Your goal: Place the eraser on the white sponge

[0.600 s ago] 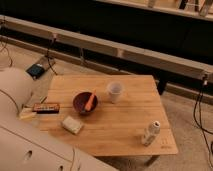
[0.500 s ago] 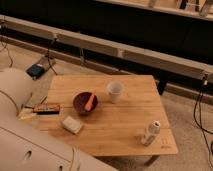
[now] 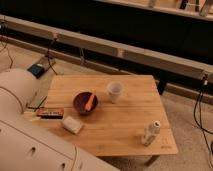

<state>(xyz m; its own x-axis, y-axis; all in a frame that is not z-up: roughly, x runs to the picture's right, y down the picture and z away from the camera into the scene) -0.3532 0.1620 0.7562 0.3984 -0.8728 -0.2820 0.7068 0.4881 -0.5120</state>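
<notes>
A low wooden surface (image 3: 131,119) sat in the middle of the view, seen from above and slightly to one side. The bulky white robot arm (image 3: 27,142) filled the lower left corner and covered the near left corner of the surface. The end effector was partly in view beside that white casing, closed on the eraser.

The eraser (image 3: 50,113), a flat dark bar with an orange-red stripe along it, was held above the surface near its left edge, close against the arm's casing. The white sponge (image 3: 73,124), a small pale block, lay just beside it, toward the right and nearer the camera. The eraser was not on the sponge.

Behind the two, a dark red bowl (image 3: 84,102) stood with an orange stick-shaped item (image 3: 90,101) leaning inside it. A white cup (image 3: 115,92) stood upright just to the right of the bowl, apart from it. A small white bottle (image 3: 151,133) stood near the front right corner, well apart from everything else.

A thin dark item (image 3: 37,103) sat at the left edge, partly hidden by the arm. On the floor beyond the left side lay a bluish box (image 3: 39,68), and cables (image 3: 199,107) trailed down on the right. A long pale rail (image 3: 130,50) ran across the dark background.
</notes>
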